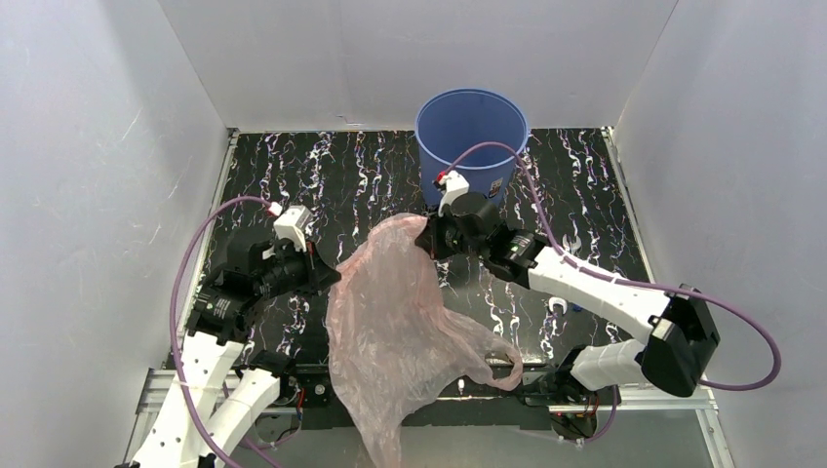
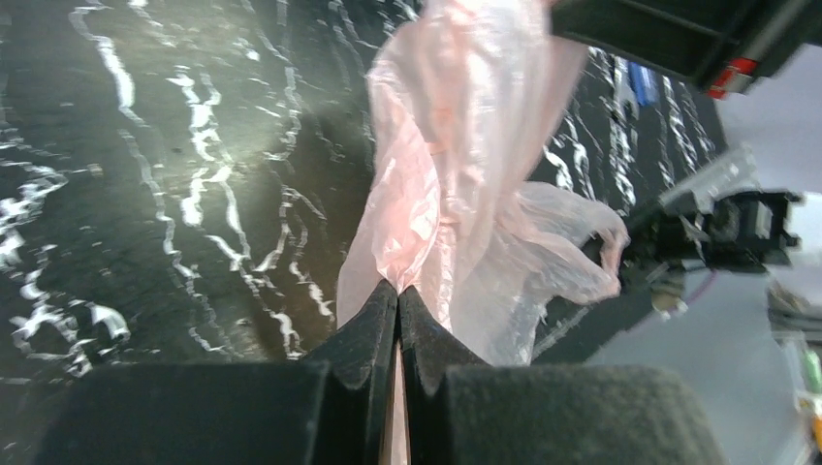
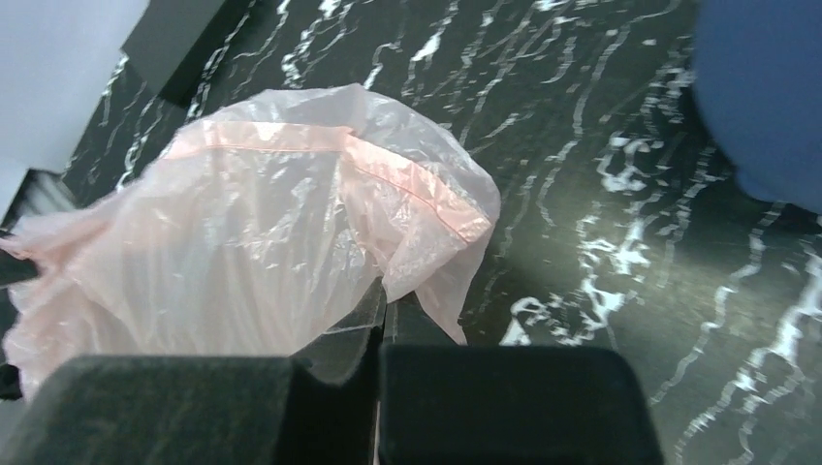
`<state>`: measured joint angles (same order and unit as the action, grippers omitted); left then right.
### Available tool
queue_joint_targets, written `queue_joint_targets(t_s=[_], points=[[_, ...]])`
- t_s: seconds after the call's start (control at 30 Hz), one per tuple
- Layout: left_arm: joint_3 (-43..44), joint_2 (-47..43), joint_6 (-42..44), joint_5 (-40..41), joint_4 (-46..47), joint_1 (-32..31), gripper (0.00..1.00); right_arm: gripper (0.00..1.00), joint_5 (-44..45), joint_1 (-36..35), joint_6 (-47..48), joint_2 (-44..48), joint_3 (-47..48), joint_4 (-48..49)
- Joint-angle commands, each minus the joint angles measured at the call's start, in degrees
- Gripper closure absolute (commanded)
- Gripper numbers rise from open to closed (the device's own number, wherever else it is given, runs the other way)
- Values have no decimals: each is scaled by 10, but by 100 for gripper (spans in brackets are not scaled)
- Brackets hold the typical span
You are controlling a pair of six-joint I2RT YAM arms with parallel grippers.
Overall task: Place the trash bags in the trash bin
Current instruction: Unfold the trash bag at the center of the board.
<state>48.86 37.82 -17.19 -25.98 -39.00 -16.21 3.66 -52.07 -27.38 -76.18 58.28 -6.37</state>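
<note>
The pale-pink translucent trash bag [image 1: 395, 322] hangs stretched between both arms in the middle of the table, its lower end draping over the near edge. My left gripper [image 2: 398, 289] is shut, pinching a fold of the trash bag [image 2: 465, 165]. My right gripper [image 3: 383, 300] is shut too, with the edge of the trash bag [image 3: 242, 223] caught between its jaws. In the top view the left gripper [image 1: 332, 276] holds the bag's left side and the right gripper [image 1: 426, 239] its top right. The blue trash bin [image 1: 472, 136] stands upright at the back, just behind the right gripper.
The table [image 1: 371, 185] is black with white marbling, walled in by white panels on three sides. A purple cable loops from the right arm [image 1: 605, 297] past the bin. The blue bin [image 3: 766, 97] fills the upper right corner of the right wrist view.
</note>
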Motion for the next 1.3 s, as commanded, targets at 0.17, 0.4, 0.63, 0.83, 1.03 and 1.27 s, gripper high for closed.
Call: queue_joint_targets(t_s=[0.17,0.4,0.63,0.83,1.03,1.27], points=[[61,-19,-32,285,-84,1,100,99,94,35,14,127,-26,-36],[99,4,-50,372,-93,1,100,99,55,44,6,156,-51,-45],[175,67,41,347,-116,1,100,99,4,45,-7,127,-21,-30],[270,194,57,395,-151,13,100,97,6,44,-22,11,91,-71],[233,278,33,333,-107,98,100,67,39,43,38,-93,215,-165],[170,338,2,187,-26,216,93,40,-86,42,105,-65,232,-192]])
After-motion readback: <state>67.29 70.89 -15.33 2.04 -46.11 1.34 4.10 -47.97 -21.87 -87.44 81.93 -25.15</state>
